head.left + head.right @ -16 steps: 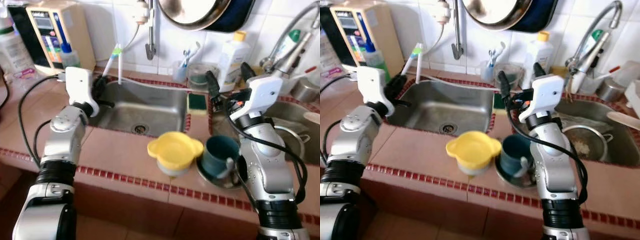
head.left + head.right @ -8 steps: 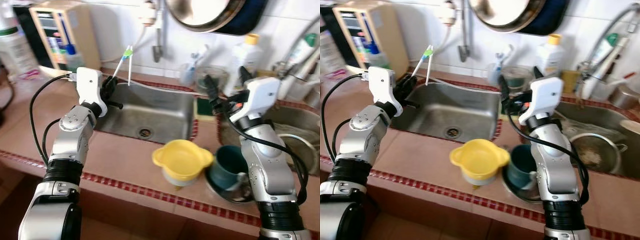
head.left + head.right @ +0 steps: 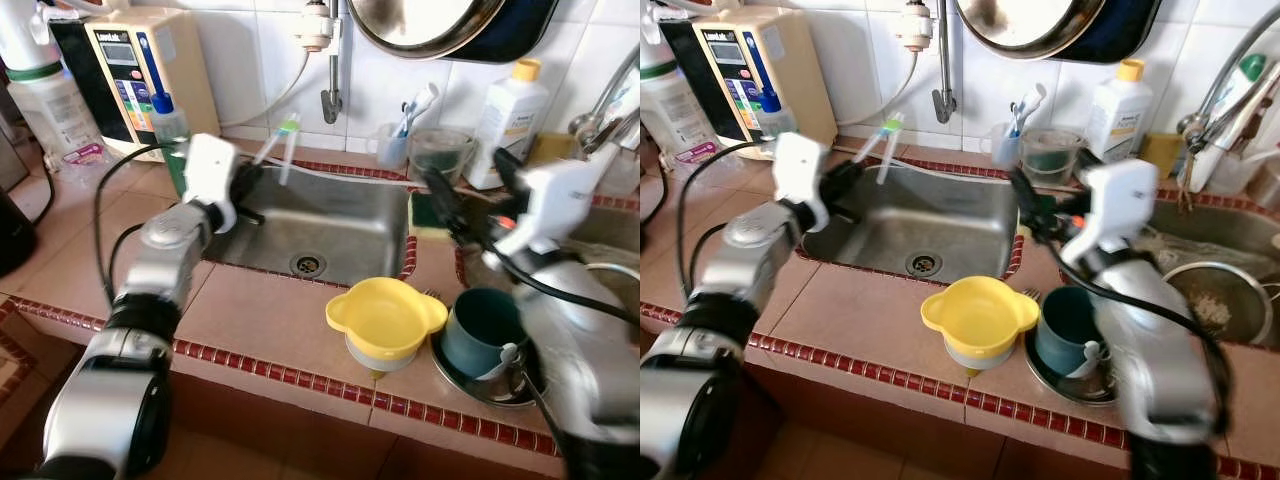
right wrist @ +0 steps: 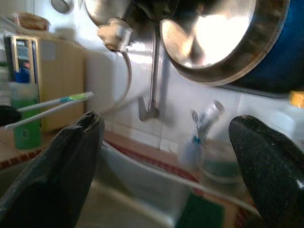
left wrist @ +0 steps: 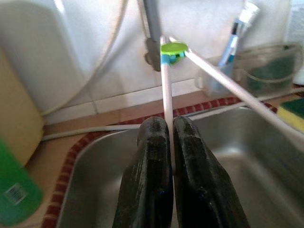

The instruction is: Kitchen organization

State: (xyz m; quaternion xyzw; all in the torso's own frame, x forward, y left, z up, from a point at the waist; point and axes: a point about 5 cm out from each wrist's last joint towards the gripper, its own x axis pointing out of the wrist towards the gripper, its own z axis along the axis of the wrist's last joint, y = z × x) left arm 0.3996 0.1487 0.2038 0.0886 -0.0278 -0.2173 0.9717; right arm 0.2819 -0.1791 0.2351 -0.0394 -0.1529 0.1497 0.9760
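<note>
The right arm (image 3: 570, 330) (lower part especially) is blurred by motion.

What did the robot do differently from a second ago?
Mostly the camera swung, so the whole picture shifted. The left gripper still pinches the white chopsticks with the green clip over the sink. The right gripper stays open and blurs as that arm moves. The yellow bowl and teal cup stayed put.

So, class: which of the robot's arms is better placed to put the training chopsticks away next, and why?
Left. The left gripper is already shut on the training chopsticks above the sink; the right gripper is open, holding nothing.
</note>
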